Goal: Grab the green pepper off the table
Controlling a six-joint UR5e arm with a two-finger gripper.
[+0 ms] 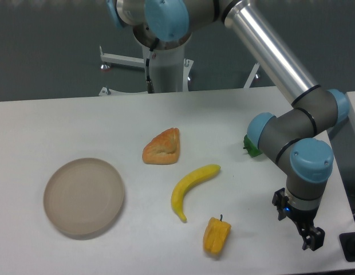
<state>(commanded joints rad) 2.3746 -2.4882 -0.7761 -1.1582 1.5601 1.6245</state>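
Observation:
The green pepper (251,148) lies on the white table (80,120) at the right. Only a small dark-green edge of it shows; the arm's grey elbow joint hides the rest. My gripper (296,221) hangs from the blue wrist near the table's front right corner, to the right of and nearer the camera than the pepper, apart from it. Its two black fingers (312,238) stick out on either side of the wrist, spread apart, with nothing between them.
A yellow-orange pepper (216,235) lies at the front, left of the gripper. A banana (189,188) and a pastry (162,147) lie mid-table. A round beige plate (83,196) sits at the left. The arm's base (166,63) stands behind the table.

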